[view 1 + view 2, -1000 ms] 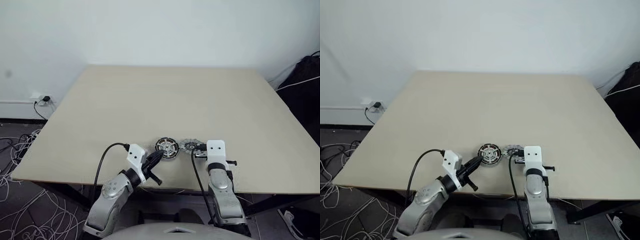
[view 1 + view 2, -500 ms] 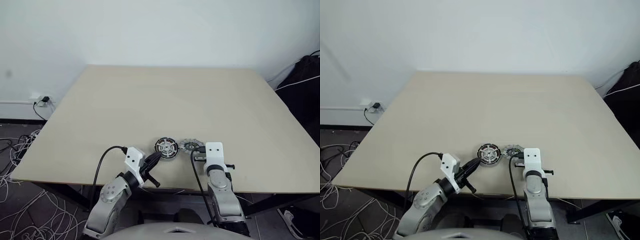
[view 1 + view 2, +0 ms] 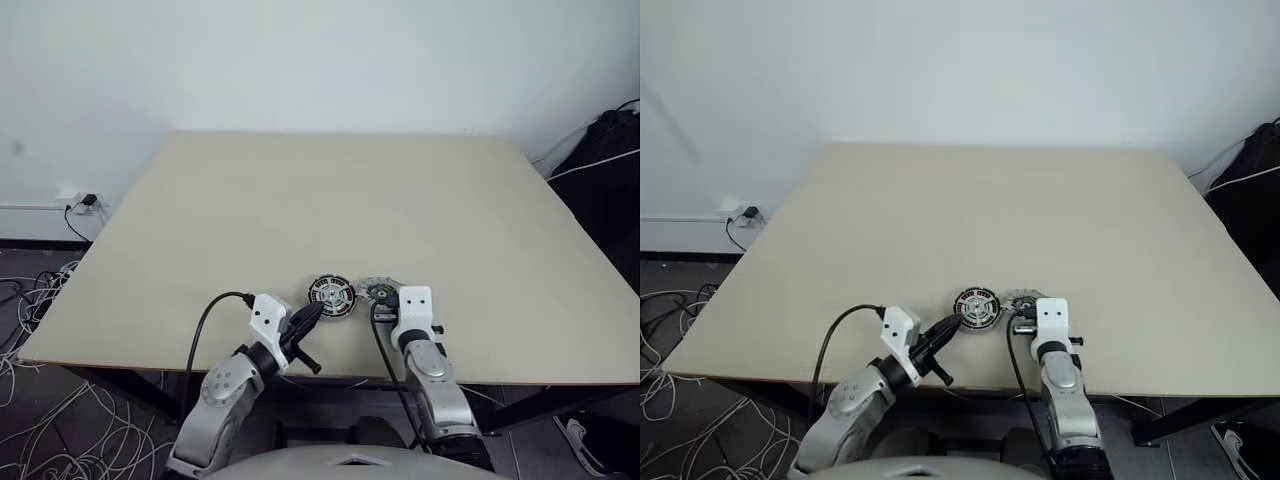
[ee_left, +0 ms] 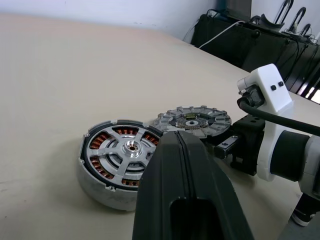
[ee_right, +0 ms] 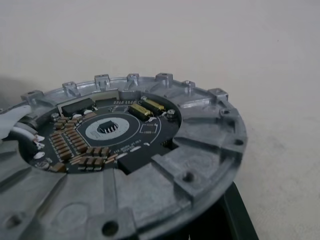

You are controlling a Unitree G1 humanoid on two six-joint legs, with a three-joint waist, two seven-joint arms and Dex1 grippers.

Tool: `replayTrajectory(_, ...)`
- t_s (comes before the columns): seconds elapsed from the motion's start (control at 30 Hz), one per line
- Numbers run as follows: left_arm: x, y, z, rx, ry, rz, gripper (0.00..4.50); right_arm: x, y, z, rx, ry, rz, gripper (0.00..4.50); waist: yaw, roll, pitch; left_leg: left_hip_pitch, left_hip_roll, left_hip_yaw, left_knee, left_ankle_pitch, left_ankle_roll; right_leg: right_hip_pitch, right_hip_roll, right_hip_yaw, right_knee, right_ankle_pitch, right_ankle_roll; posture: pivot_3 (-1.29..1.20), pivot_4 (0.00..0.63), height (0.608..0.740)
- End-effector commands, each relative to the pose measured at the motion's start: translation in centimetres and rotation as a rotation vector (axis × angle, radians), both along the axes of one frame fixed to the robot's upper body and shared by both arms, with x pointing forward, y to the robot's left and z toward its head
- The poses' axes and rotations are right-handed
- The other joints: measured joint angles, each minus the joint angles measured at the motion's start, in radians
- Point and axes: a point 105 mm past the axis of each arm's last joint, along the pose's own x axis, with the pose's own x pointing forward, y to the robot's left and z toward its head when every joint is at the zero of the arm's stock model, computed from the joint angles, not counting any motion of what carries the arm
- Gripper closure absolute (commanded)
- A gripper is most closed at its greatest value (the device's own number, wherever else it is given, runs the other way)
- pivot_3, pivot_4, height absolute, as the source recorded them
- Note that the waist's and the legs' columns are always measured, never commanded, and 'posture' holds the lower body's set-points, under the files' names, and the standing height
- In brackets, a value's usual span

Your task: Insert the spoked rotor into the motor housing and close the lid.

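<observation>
The spoked rotor [image 4: 131, 146] lies inside the motor housing [image 4: 100, 186], with copper windings showing between its silver spokes. This assembly [image 3: 331, 296] sits near the table's front edge. Just to its right lies the lid [image 4: 192, 120], ribbed face and dark circuit centre up, tilted slightly; it also looms close in the right wrist view [image 5: 200, 145]. My left gripper [image 4: 179, 136] is shut, its tip just short of the housing's near side. My right gripper [image 4: 224, 144] is shut, its black fingertips at the lid's near edge, one finger [image 5: 239, 220] under the rim.
The beige table [image 3: 330, 200] stretches wide beyond the parts. Its front edge runs just under both wrists. Loose white cables [image 3: 40, 300] lie on the floor at the left. Black bags [image 3: 605, 170] stand off the table's right side.
My right gripper has shifted left and dipped lower, closing in on the lid's edge. The left gripper, the lid and the housing have stayed put.
</observation>
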Motion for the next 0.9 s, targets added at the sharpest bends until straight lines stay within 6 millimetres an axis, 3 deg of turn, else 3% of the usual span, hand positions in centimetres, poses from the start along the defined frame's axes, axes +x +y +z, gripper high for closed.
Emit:
replayTrajectory(0.03, 0.3, -0.3, 2.2, -0.019, -0.065, -0.003, 4.5, 1.0, 0.0, 0.8, 0.012, -0.052, -0.002, 4.47, 0.0, 0.0, 0.0, 0.0, 0.0, 0.0, 0.0, 0.0, 0.0, 0.0, 0.0, 0.0, 0.0, 0.0, 0.0, 0.0, 0.0, 0.74)
replayTrajectory(0.3, 0.6, -1.2, 3.9, -0.023, -0.069, -0.01, 4.5, 1.6, 1.4, 1.9, 0.041, -0.163, 0.084, 4.47, -0.004, -0.001, 0.002, 0.007, 0.0, 0.0, -0.001, 0.0, -0.001, 0.007, -0.001, 0.001, 0.0, 0.0, 0.0, 0.0, 0.0, 0.74)
replayTrajectory(0.9, 0.1, -1.2, 3.8, -0.022, -0.064, -0.001, 4.5, 2.2, 7.5, 4.6, 0.197, -0.248, 0.435, 4.47, -0.008, -0.003, 0.006, 0.008, 0.001, 0.0, -0.002, 0.0, -0.001, 0.007, -0.002, 0.004, 0.0, 0.0, 0.0, 0.0, 0.0, 0.74)
